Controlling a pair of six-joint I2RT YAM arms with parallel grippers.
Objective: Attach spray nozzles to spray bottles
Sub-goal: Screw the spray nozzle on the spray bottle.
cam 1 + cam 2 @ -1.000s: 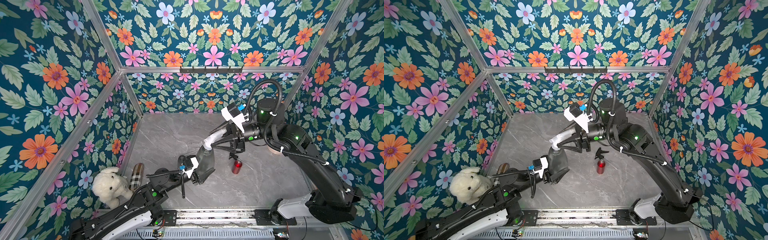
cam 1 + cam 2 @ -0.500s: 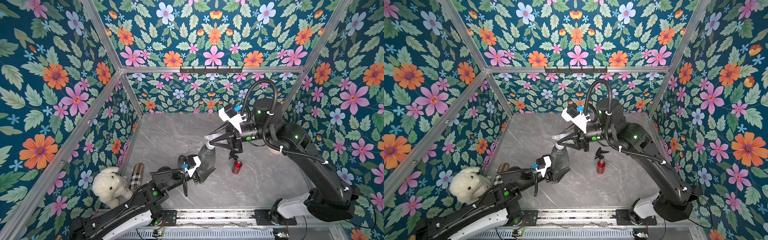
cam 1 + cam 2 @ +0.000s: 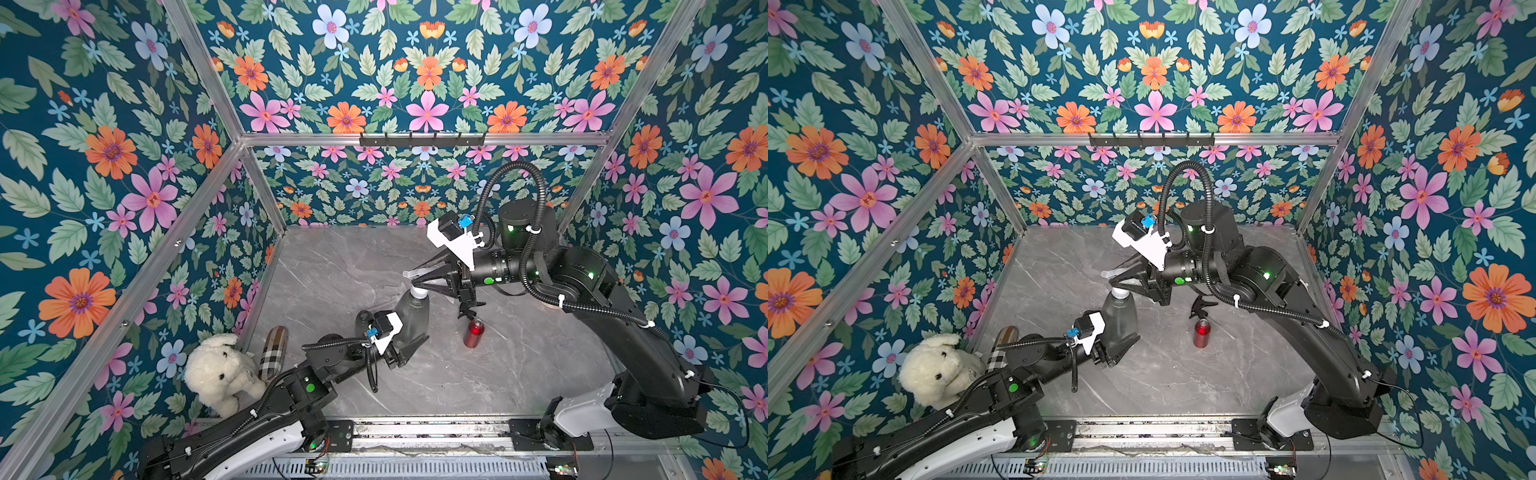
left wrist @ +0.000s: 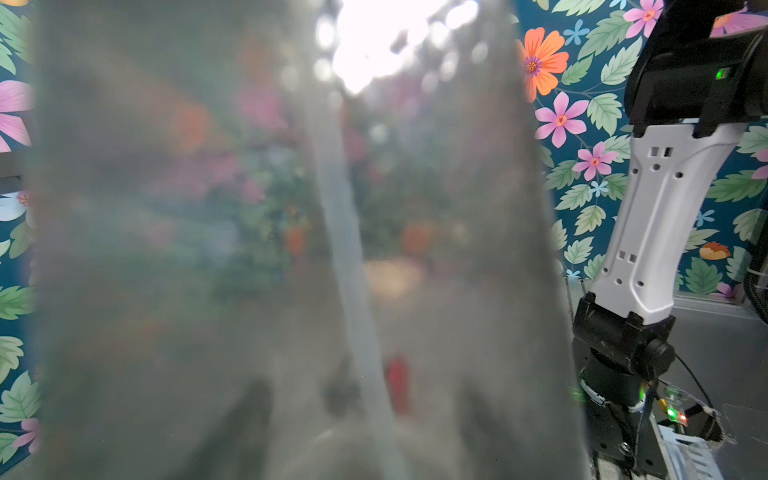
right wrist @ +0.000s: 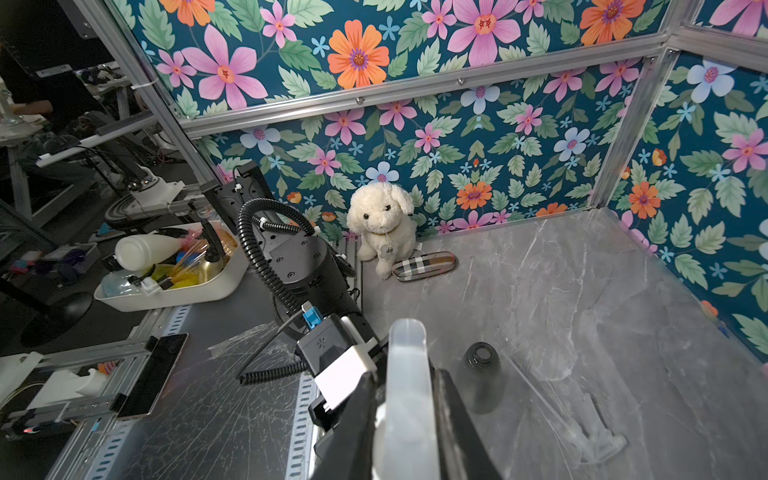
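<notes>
In both top views my left gripper (image 3: 405, 347) (image 3: 1117, 349) is shut on the base of a smoky-grey spray bottle (image 3: 411, 316) (image 3: 1121, 320), which leans neck up. A translucent spray nozzle (image 3: 415, 274) (image 5: 409, 395) sits on its neck, and my right gripper (image 3: 419, 277) (image 5: 409, 415) is shut on it. The left wrist view is filled by the bottle (image 4: 208, 249), with the dip tube (image 4: 345, 249) inside it. A red bottle (image 3: 473, 332) stands to the right, with a black nozzle (image 3: 467, 309) lying behind it. A second grey bottle (image 5: 482, 374) stands open-necked beside another clear nozzle (image 5: 594, 428) that lies flat.
A white plush dog (image 3: 220, 374) and a plaid case (image 3: 274, 353) sit in the near-left corner. Floral walls close in three sides. A hook rail (image 3: 422, 139) runs along the back wall. A white bin (image 5: 166, 286) of clutter stands outside the enclosure.
The right gripper's jaws have closed onto the nozzle at the bottle's neck, and it has shifted slightly left. The left arm has held the bottle almost still.
</notes>
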